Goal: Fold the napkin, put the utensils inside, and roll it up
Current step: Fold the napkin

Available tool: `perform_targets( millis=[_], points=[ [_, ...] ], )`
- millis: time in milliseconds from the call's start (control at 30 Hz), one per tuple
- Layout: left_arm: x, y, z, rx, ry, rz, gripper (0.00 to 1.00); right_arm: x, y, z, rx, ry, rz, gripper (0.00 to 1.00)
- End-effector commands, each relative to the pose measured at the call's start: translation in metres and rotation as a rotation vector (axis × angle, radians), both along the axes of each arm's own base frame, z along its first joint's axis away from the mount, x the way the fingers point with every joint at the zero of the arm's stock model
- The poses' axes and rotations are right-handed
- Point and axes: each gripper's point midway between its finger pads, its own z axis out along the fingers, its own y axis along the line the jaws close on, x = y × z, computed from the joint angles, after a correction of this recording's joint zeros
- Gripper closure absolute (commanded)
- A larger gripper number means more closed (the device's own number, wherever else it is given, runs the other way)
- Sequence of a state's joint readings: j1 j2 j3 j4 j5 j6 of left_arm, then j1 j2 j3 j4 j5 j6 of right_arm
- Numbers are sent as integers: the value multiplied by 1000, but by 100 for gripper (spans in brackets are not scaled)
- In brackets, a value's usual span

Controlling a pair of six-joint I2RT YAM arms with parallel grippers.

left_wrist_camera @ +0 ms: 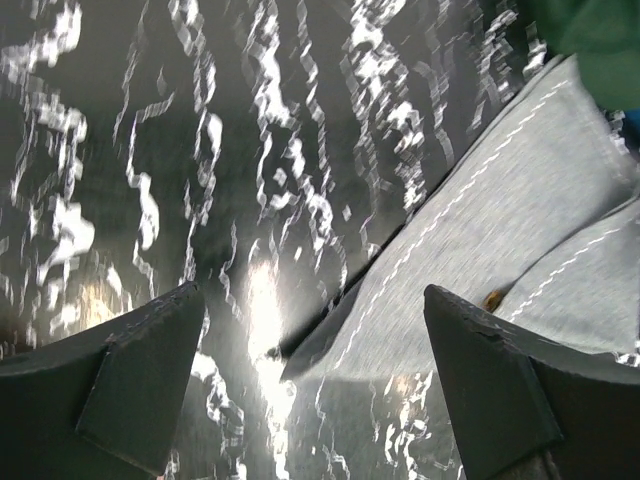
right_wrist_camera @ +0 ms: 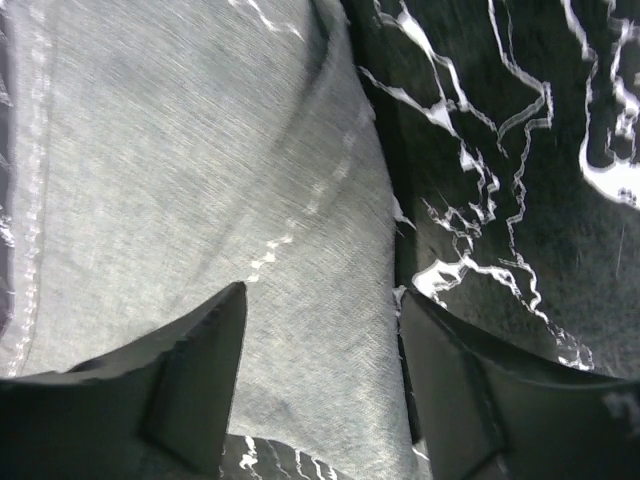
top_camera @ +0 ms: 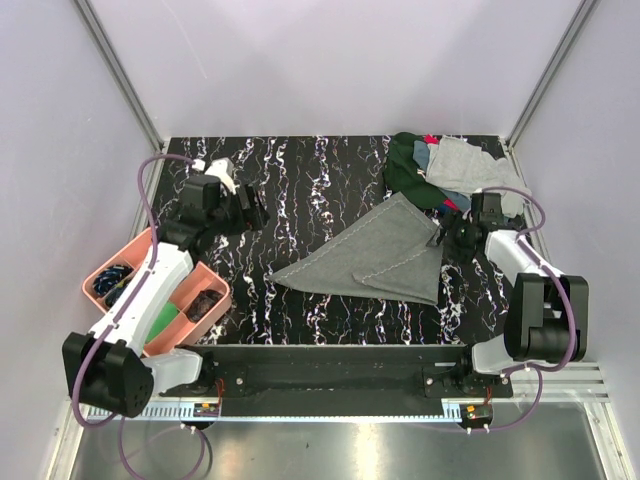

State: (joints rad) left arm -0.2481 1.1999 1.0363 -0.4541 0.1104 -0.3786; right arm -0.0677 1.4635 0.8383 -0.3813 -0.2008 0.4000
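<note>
Right wrist view: napkin [right_wrist_camera: 200, 150] blurry, partly out of frame

A black desk [top_camera: 300, 180] veined with white carries a heap of cloths [top_camera: 445, 165] at its far right corner: dark green, light grey, touches of blue and red. At the near left sits a pink tray [top_camera: 105, 262] with compartments — one holds something green [top_camera: 166, 320], the others hold dark contents too small to tell. Pale lilac walls [top_camera: 330, 60] stand around.
</note>
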Motion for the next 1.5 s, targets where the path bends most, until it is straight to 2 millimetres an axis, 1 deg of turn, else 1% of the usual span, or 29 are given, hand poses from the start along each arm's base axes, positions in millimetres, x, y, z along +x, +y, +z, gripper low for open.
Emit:
perform_targets(
  millis=[0, 33, 67, 100, 133, 167, 300, 367, 500, 667, 800, 967, 1067, 1167, 1233, 1267, 1367, 1400, 1467],
  points=[
    [-10, 7, 2, -15, -39, 77, 8, 25, -2, 40, -26, -129, 39, 26],
    [-15, 6, -8, -11, -17, 77, 8, 25, -1, 38, -26, -125, 46, 23],
    [-18, 7, -12, -8, -12, 85, 8, 25, -1, 33, -25, -111, 51, 21],
    [-21, 6, -11, -18, -15, 89, 8, 25, -1, 31, -25, -104, 53, 20],
    [-25, 4, -16, -16, -2, 83, 8, 22, -1, 26, -23, -90, 52, 20],
    [-26, 3, -16, -19, -4, 85, 8, 20, -1, 20, -20, -71, 51, 19],
    [-34, 1, -26, -12, 17, 74, 8, 14, 2, -1, 10, -2, 29, 20],
    [-34, 1, -32, -6, 33, 74, 7, 11, 4, -8, 23, 21, 28, 21],
    [-32, 1, -44, 13, 66, 72, 7, 9, 2, -15, 21, 32, 23, 21],
    [-27, -1, -45, 8, 69, 72, 7, 5, -4, -23, 30, 58, -13, 23],
    [-22, -4, -40, 1, 59, 66, 7, -4, -9, -32, 55, 97, -64, 25],
    [-19, -6, -42, 2, 65, 56, 7, -12, -12, -41, 67, 131, -104, 28],
    [-17, -7, -42, 6, 60, 48, 7, -13, -13, -43, 69, 140, -115, 36],
    [-15, -8, -42, 8, 59, 43, 7, -11, -13, -46, 74, 148, -123, 47],
    [-15, -9, -42, 6, 60, 38, 7, -12, -14, -49, 77, 159, -129, 49],
    [-14, -9, -42, 6, 57, 39, 7, -11, -14, -50, 78, 161, -133, 55],
    [-13, -11, -44, -2, 55, 37, 7, -12, -14, -54, 82, 178, -142, 68],
    [-14, -12, -44, -8, 55, 35, 7, -13, -14, -56, 82, 184, -145, 76],
    [-14, -13, -45, -17, 56, 36, 7, -15, -16, -58, 74, 192, -157, 79]
  ],
)
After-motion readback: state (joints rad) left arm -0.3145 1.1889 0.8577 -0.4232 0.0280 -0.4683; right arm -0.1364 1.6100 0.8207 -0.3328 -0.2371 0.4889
